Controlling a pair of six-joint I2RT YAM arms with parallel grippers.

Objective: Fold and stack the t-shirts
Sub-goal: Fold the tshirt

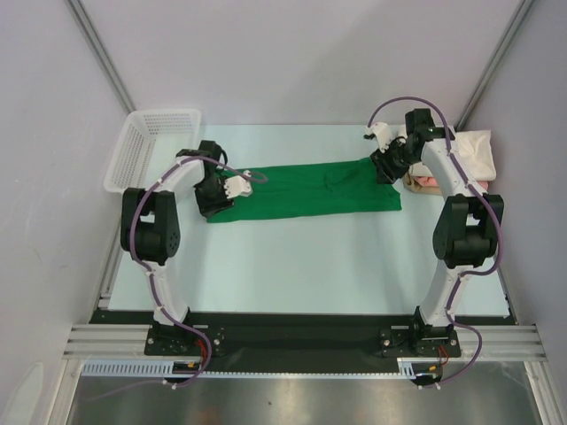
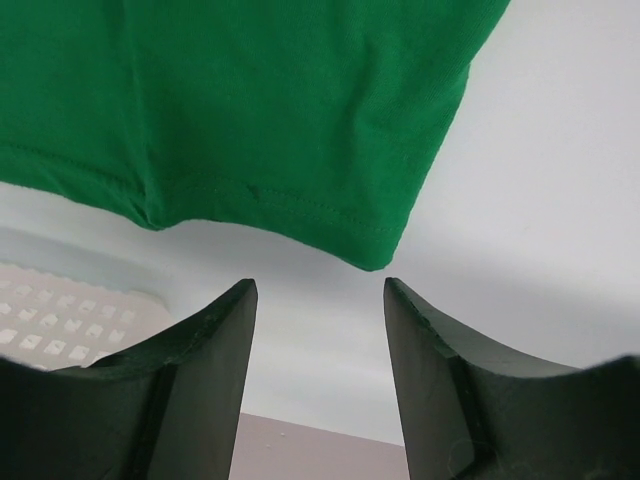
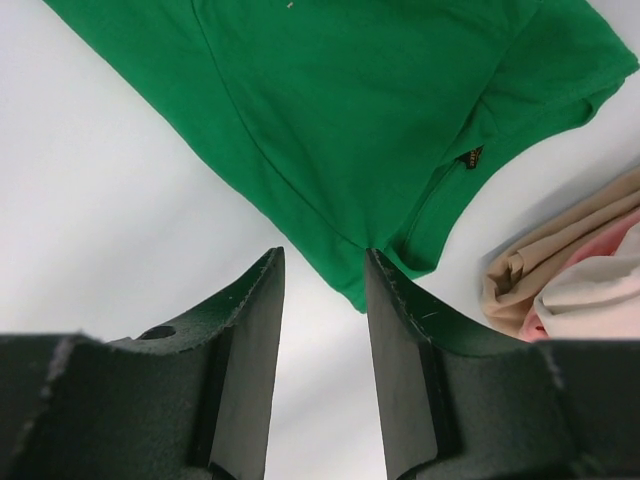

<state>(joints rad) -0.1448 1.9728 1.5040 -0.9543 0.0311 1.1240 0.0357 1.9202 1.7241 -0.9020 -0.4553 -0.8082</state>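
Observation:
The bright green t-shirt [image 1: 306, 190] lies flat on the table as a long folded strip between the two arms. My left gripper [image 1: 215, 202] is at its left end. In the left wrist view it is open [image 2: 320, 285] and empty, and a hemmed corner of the green shirt [image 2: 250, 120] hangs just beyond the fingertips [image 2: 225, 335]. My right gripper [image 1: 387, 166] is at the right end. In the right wrist view it is open [image 3: 323, 256], with a corner of the green shirt [image 3: 350, 120] lying between its fingertips [image 3: 395, 310], not pinched.
A folded cream shirt [image 1: 474, 146] lies over a salmon-pink one [image 1: 427, 183] at the back right, close beside the right gripper; both show in the right wrist view [image 3: 590, 290]. A white mesh basket [image 1: 146, 146] stands at the back left, near the left arm.

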